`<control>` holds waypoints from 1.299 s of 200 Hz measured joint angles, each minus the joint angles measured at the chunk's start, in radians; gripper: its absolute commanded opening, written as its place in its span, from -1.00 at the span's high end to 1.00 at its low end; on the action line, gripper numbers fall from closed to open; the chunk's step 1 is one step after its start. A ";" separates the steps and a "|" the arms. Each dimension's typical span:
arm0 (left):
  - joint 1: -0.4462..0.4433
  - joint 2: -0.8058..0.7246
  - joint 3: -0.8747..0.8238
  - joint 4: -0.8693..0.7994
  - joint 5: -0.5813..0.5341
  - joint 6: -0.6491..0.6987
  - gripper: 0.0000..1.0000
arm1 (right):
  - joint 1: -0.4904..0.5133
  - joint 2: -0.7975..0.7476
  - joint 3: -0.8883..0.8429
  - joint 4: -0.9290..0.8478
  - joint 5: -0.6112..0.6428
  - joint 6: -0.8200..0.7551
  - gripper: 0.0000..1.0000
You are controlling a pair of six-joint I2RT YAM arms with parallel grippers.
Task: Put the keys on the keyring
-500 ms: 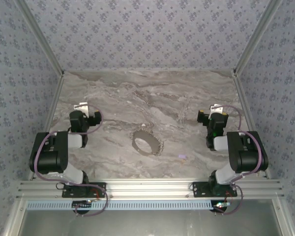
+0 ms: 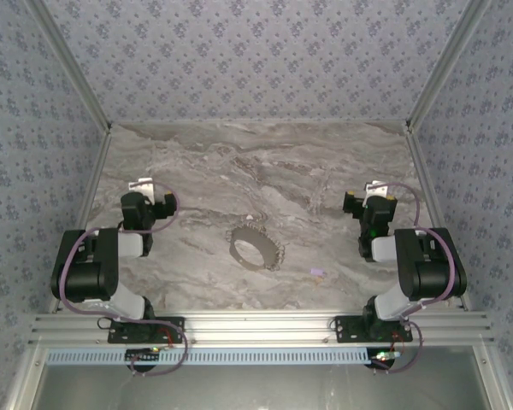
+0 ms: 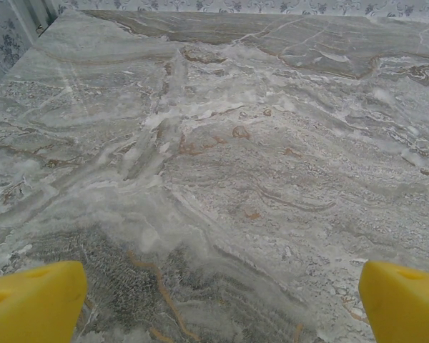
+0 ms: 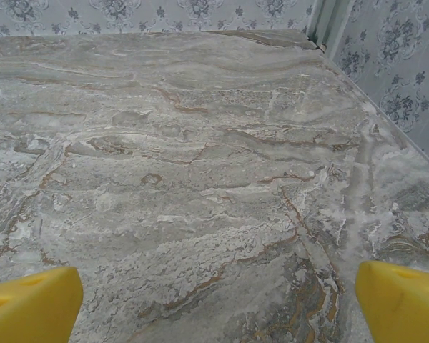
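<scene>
Fingers (image 3: pixel 36 304) of the left gripper (image 2: pixel 143 186) are spread wide and empty, their yellow tips cut off at the frame's lower edge. The right gripper (image 2: pixel 374 190) is likewise spread over the bare marble table (image 2: pixel 325 162). Between both arms the keyring (image 2: pixel 256 248) lies flat, its fringe pieces too small to resolve. To its right, apart, lies the key (image 2: pixel 317 272), a lilac speck with its blade indistinct.

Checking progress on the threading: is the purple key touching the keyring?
Apart. The top view shows the purple key lying to the right of the keyring, with a clear gap between them.
</scene>
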State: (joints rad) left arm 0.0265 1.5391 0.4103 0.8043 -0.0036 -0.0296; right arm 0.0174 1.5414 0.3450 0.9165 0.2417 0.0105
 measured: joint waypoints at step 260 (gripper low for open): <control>-0.029 -0.412 0.341 -0.885 -0.016 -0.164 -0.95 | -0.124 -0.526 0.280 -0.691 -0.368 0.427 -0.71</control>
State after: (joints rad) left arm -0.0029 1.1275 0.7509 -0.0811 -0.0193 -0.1932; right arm -0.1066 1.0149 0.6250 0.2253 -0.1265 0.4377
